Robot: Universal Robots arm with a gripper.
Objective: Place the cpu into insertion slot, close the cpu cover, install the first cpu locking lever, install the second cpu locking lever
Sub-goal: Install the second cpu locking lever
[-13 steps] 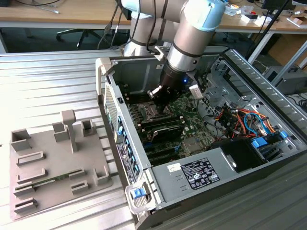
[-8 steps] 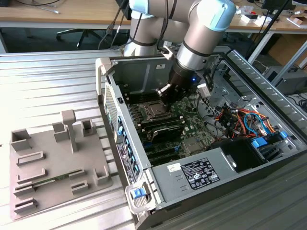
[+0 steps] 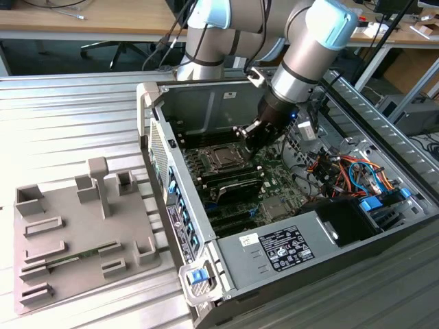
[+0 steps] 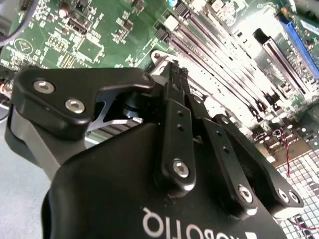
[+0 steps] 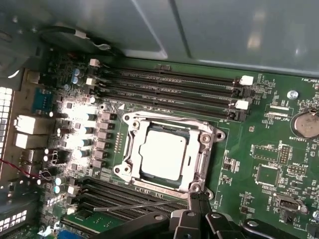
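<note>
The cpu (image 5: pixel 163 155) lies flat in its socket on the green motherboard, its silver top showing through the window of the cpu cover (image 5: pixel 201 154), which lies down over it. A thin wire locking lever (image 5: pixel 134 205) slants, raised, over the memory slots up to my gripper's tips. My gripper (image 5: pixel 196 198) is shut, its tips at the socket corner where the lever ends; whether they clamp the lever I cannot tell. In the exterior view the gripper (image 3: pixel 248 140) hangs inside the open case, just to the exterior view's right of the cpu (image 3: pixel 221 159). The shut fingers also show from behind in the second wrist view (image 4: pixel 175 74).
Memory slots (image 5: pixel 169 84) flank the socket. The case's grey back wall (image 3: pixel 206 103) stands close behind it. Orange and blue cables (image 3: pixel 357 171) and a labelled power supply (image 3: pixel 285 247) fill the case's other end. A grey fixture plate (image 3: pixel 75 233) lies beside the case.
</note>
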